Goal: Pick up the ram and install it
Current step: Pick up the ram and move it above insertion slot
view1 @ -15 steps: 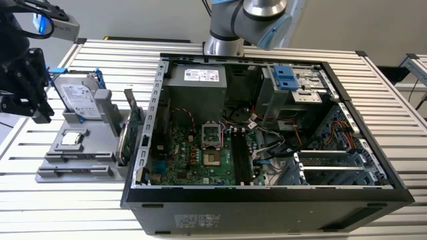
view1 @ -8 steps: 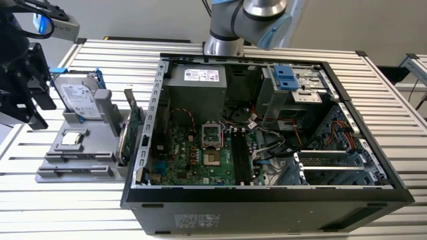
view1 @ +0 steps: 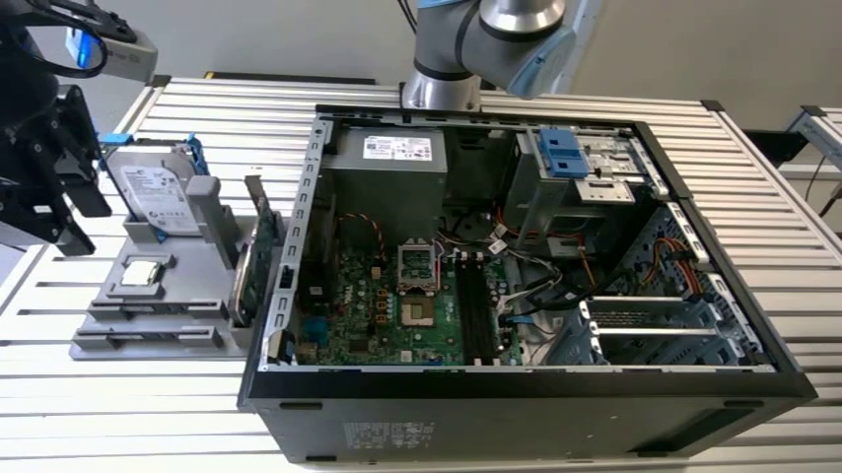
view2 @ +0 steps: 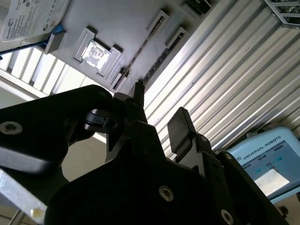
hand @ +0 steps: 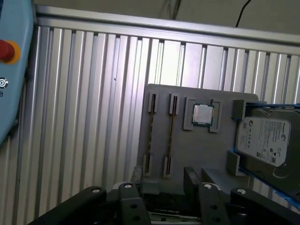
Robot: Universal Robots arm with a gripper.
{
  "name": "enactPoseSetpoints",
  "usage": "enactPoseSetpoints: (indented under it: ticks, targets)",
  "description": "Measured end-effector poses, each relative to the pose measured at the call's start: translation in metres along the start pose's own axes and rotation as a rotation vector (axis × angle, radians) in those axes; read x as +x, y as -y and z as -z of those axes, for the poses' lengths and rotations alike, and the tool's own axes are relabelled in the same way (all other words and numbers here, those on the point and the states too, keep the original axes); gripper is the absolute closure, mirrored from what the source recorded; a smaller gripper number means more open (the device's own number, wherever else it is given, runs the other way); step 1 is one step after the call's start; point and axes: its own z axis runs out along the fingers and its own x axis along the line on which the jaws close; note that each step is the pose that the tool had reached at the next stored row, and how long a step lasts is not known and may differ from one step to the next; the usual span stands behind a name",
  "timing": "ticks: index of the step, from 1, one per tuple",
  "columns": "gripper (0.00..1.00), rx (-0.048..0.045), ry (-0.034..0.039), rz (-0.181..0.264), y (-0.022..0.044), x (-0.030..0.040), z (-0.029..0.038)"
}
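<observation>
The ram [hand: 150, 136] is a thin stick standing on edge in a slot of the grey holder [hand: 201, 150], with a second stick like it in the slot beside it. In the second wrist view the ram [view2: 140, 49] appears as a thin dark line on the holder. My gripper [hand: 164, 180] hangs above the holder's near side, open, its black fingers [view2: 180, 124] apart with nothing between them. In the exterior view the gripper [view1: 66, 197] is at the far left, above and beside the holder [view1: 158, 325]. The black memory slots [view1: 480, 305] lie on the motherboard in the open computer case [view1: 526, 384].
The holder also carries a silver hard drive [view1: 152, 192] in a blue bracket, a square processor chip [hand: 202, 114] and a green card [view1: 256, 256] standing against the case. A control pendant with a red button [hand: 7, 50] lies on the ribbed metal table [hand: 84, 93].
</observation>
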Motion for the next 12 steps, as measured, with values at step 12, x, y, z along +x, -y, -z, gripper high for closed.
enactPoseSetpoints:
  ticks: [12]
  targets:
    - [0.00,0.0003,-0.0003,-0.028,-0.0018,-0.0004,-0.0059]
